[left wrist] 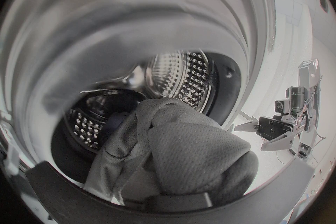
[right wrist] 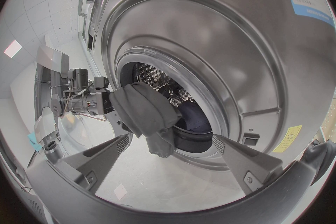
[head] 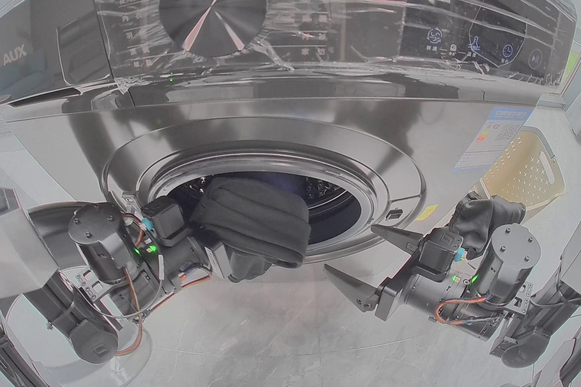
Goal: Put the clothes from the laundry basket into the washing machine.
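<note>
Empty right gripper (head: 350, 249) spread, near right. Your left gripper (head: 233, 264) pinches dark grey fabric garment (head: 257, 219) at mouth of silver washing machine (head: 302, 122). Loading step; next you likely need deeper push, then release.

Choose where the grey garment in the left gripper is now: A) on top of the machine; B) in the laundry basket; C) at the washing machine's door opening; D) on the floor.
C: the grey garment, gripped by the left gripper, hangs across the door opening's lower rim.
</note>
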{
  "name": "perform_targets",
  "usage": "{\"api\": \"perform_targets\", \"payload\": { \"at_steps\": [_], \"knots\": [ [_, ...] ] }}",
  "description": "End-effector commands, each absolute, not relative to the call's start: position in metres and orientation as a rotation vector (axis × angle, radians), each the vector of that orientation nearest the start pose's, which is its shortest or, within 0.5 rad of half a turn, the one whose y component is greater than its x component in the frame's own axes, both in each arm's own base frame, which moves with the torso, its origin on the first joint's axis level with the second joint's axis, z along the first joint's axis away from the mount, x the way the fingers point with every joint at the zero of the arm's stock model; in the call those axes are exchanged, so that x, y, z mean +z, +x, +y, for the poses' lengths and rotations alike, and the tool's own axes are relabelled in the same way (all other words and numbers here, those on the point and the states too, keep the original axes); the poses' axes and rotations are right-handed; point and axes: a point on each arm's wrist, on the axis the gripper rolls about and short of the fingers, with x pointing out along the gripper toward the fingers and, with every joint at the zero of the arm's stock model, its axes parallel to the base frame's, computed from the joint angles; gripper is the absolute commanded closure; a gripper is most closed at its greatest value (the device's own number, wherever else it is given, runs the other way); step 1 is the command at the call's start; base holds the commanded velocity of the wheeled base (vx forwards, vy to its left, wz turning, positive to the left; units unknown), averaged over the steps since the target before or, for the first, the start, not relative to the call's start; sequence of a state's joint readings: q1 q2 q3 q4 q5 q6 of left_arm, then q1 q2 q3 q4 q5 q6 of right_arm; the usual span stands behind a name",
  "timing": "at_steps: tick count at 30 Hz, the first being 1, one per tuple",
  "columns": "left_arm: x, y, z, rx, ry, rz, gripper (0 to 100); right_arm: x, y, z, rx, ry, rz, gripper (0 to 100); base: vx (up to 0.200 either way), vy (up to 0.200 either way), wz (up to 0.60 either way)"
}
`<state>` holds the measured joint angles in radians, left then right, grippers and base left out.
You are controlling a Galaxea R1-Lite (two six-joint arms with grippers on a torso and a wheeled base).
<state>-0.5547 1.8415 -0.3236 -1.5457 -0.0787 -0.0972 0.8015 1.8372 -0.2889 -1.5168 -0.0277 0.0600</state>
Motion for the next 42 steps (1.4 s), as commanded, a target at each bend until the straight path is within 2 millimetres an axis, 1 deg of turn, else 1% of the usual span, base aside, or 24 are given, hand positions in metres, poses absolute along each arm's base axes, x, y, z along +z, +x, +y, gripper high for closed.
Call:
{"api": "perform_targets", "payload": {
  "at_steps": [1,2,4,5,6,8,10,12,13,14,15,16,18,19,23,24,25,29,31,42],
  "knots": [
    [0.106,0.226,-0.168,-0.687,-0.091,0.051,100,0.114,0.174,0.191,0.805,0.047,0.056,0,0.0,0.0,0.0],
    [0.099,0.229,-0.177,-0.705,-0.085,0.07,100,0.113,0.173,0.191,0.807,0.046,0.058,0,0.0,0.0,0.0],
    [0.093,0.236,-0.184,-0.708,-0.083,0.074,100,0.113,0.174,0.191,0.805,0.046,0.059,0,0.0,0.0,0.0],
    [0.093,0.237,-0.184,-0.708,-0.083,0.074,100,0.113,0.173,0.192,0.807,0.046,0.059,0,0.0,0.0,0.0],
    [0.088,0.245,-0.19,-0.704,-0.085,0.075,100,0.113,0.173,0.192,0.807,0.046,0.059,0,0.0,0.0,0.0],
    [0.085,0.254,-0.194,-0.694,-0.09,0.069,100,0.113,0.173,0.192,0.808,0.046,0.059,0,0.0,0.0,0.0],
    [0.08,0.269,-0.2,-0.681,-0.097,0.053,100,0.113,0.173,0.192,0.808,0.046,0.059,0,0.0,0.0,0.0],
    [0.079,0.284,-0.203,-0.659,-0.104,0.027,100,0.113,0.173,0.192,0.808,0.046,0.058,0,0.0,0.0,0.0],
    [0.077,0.295,-0.204,-0.637,-0.109,0.01,100,0.113,0.173,0.192,0.808,0.046,0.058,0,0.0,0.0,0.0],
    [0.076,0.297,-0.203,-0.633,-0.109,0.009,100,0.113,0.173,0.192,0.808,0.046,0.058,0,0.0,0.0,0.0],
    [0.077,0.313,-0.204,-0.605,-0.119,-0.025,100,0.113,0.173,0.192,0.808,0.046,0.058,0,0.0,0.0,0.0],
    [0.076,0.32,-0.205,-0.591,-0.123,-0.039,100,0.113,0.173,0.192,0.808,0.046,0.058,0,0.0,0.0,0.0],
    [0.076,0.326,-0.205,-0.58,-0.127,-0.05,100,0.113,0.173,0.192,0.808,0.046,0.058,0,0.0,0.0,0.0],
    [0.073,0.333,-0.208,-0.567,-0.13,-0.061,100,0.113,0.173,0.192,0.808,0.046,0.058,0,0.0,0.0,0.0],
    [0.069,0.349,-0.216,-0.545,-0.14,-0.093,100,0.113,0.173,0.192,0.808,0.046,0.058,0,0.0,0.0,0.0],
    [0.069,0.35,-0.216,-0.543,-0.142,-0.099,100,0.113,0.173,0.192,0.808,0.046,0.058,0,0.0,0.0,0.0],
    [0.071,0.361,-0.218,-0.524,-0.15,-0.13,100,0.113,0.174,0.192,0.808,0.046,0.059,0,0.0,0.0,0.0],
    [0.077,0.38,-0.216,-0.49,-0.161,-0.174,100,0.112,0.174,0.192,0.81,0.045,0.06,0,0.0,0.0,0.0],
    [0.079,0.383,-0.215,-0.483,-0.161,-0.179,100,0.112,0.174,0.193,0.808,0.045,0.06,0,0.0,0.0,0.0],
    [0.08,0.384,-0.216,-0.481,-0.162,-0.174,100,0.112,0.174,0.193,0.813,0.046,0.061,0,0.0,0.0,0.0]
  ]
}}
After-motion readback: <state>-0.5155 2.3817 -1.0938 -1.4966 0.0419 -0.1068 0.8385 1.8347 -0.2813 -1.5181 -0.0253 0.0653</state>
